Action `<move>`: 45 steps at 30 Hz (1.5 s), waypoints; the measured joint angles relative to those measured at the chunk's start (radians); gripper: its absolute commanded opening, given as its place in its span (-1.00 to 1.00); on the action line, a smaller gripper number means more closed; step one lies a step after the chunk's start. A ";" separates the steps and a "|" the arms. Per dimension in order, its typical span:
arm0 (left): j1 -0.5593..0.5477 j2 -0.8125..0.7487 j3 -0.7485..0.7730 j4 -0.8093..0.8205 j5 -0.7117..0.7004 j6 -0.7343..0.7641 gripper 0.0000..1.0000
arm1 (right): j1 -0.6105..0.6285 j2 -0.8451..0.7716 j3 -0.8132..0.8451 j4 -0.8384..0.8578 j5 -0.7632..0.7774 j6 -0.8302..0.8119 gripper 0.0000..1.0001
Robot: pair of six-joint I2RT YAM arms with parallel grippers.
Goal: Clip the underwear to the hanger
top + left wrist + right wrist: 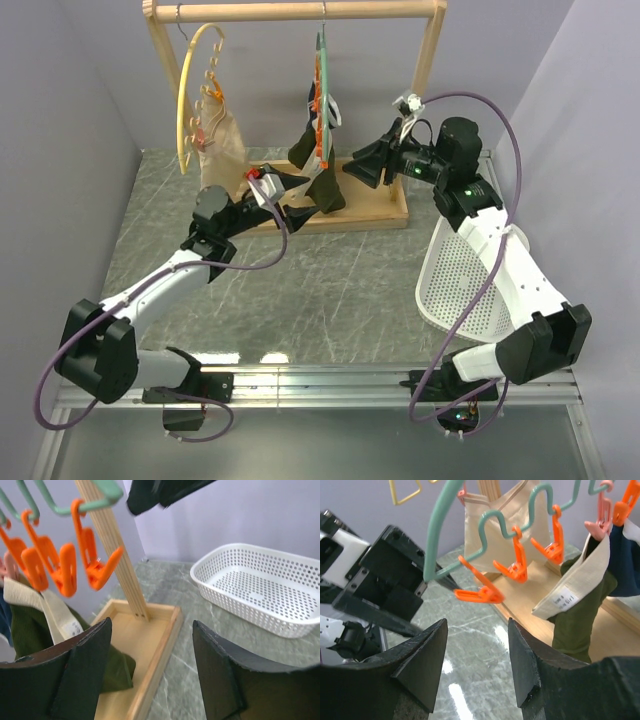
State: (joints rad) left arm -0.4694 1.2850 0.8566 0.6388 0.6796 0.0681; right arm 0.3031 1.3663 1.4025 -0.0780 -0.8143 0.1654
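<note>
The teal hanger (321, 70) hangs by its hook from the wooden rail, with a row of orange clips (510, 570). The olive-green underwear (327, 185) with a tan waistband (585, 575) hangs from a clip on the hanger, its lower end in the air above the wooden base. It also shows in the left wrist view (25, 630). My left gripper (290, 197) is open and empty, just left of the underwear; the left wrist view (151, 625) shows bare base between its fingers. My right gripper (360, 165) is open and empty just right of the hanger, about level with its bar.
A cream-yellow hanger (190, 90) with a beige garment (222, 145) hangs at the left of the rack. A navy garment (625, 565) hangs beside the underwear. The rack's wooden tray base (150, 630) lies under the hangers. A white perforated basket (470, 290) sits at the right.
</note>
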 measured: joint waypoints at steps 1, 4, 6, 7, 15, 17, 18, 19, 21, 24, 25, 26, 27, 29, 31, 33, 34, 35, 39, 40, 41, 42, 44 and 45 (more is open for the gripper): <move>-0.011 0.005 0.003 0.014 -0.013 0.002 0.40 | 0.000 0.006 0.004 0.008 -0.001 0.004 0.15; -0.043 0.032 0.018 0.059 -0.045 0.012 0.41 | 0.008 0.028 0.024 0.021 -0.010 0.017 0.10; -0.057 0.055 0.035 0.083 -0.059 0.020 0.41 | 0.015 0.046 0.038 0.027 -0.015 0.022 0.09; -0.064 0.069 0.046 0.091 -0.069 0.022 0.41 | 0.021 0.054 0.043 0.029 -0.018 0.025 0.09; -0.084 0.152 0.115 0.121 -0.140 0.048 0.38 | 0.062 0.103 0.073 0.034 -0.023 0.029 0.07; -0.085 0.163 0.128 0.121 -0.149 0.055 0.36 | 0.066 0.108 0.077 0.033 -0.023 0.029 0.07; -0.086 0.170 0.138 0.122 -0.153 0.061 0.36 | 0.068 0.109 0.079 0.034 -0.023 0.032 0.07; -0.087 0.177 0.145 0.124 -0.155 0.064 0.32 | 0.068 0.109 0.080 0.034 -0.023 0.033 0.07; -0.087 0.188 0.158 0.127 -0.155 0.070 0.29 | 0.068 0.111 0.085 0.034 -0.022 0.040 0.06; -0.088 0.199 0.165 0.130 -0.157 0.075 0.18 | 0.071 0.111 0.089 0.035 -0.023 0.047 0.05; -0.088 0.201 0.165 0.130 -0.158 0.077 0.10 | 0.071 0.112 0.090 0.038 -0.023 0.051 0.05; -0.088 0.201 0.165 0.131 -0.159 0.077 0.08 | 0.072 0.112 0.090 0.042 -0.023 0.053 0.04; -0.088 0.201 0.165 0.131 -0.161 0.077 -0.02 | 0.072 0.113 0.090 0.045 -0.023 0.055 0.04; -0.088 0.201 0.165 0.136 -0.162 0.077 -0.11 | 0.073 0.113 0.090 0.051 -0.025 0.058 0.04; -0.089 0.201 0.165 0.137 -0.162 0.077 -0.21 | 0.074 0.113 0.090 0.057 -0.026 0.058 0.04; -0.089 0.201 0.165 0.137 -0.162 0.077 -0.30 | 0.074 0.113 0.090 0.064 -0.027 0.058 0.04; -0.089 0.201 0.165 0.137 -0.162 0.077 -0.36 | 0.074 0.113 0.090 0.067 -0.029 0.058 0.04; -0.089 0.201 0.165 0.137 -0.162 0.077 -0.38 | 0.074 0.113 0.090 0.069 -0.032 0.058 0.04; -0.089 0.201 0.165 0.138 -0.160 0.077 -0.42 | 0.074 0.113 0.089 0.079 -0.045 0.053 0.10; -0.089 0.201 0.165 0.138 -0.159 0.077 -0.42 | 0.074 0.113 0.089 0.080 -0.049 0.049 0.11; -0.089 0.201 0.165 0.138 -0.154 0.077 -0.43 | 0.074 0.113 0.089 0.082 -0.055 0.043 0.13; -0.089 0.201 0.165 0.138 -0.153 0.077 -0.45 | 0.074 0.113 0.089 0.082 -0.061 0.034 0.15; -0.089 0.200 0.165 0.138 -0.148 0.075 -0.48 | 0.074 0.113 0.089 0.080 -0.079 0.005 0.19; -0.088 0.200 0.165 0.138 -0.141 0.072 -0.49 | 0.074 0.113 0.089 0.079 -0.090 -0.011 0.20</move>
State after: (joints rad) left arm -0.5575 1.4849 1.0218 0.7769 0.5385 0.1402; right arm 0.3771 1.4788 1.4918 0.0006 -0.9039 0.1547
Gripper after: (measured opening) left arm 0.309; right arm 0.583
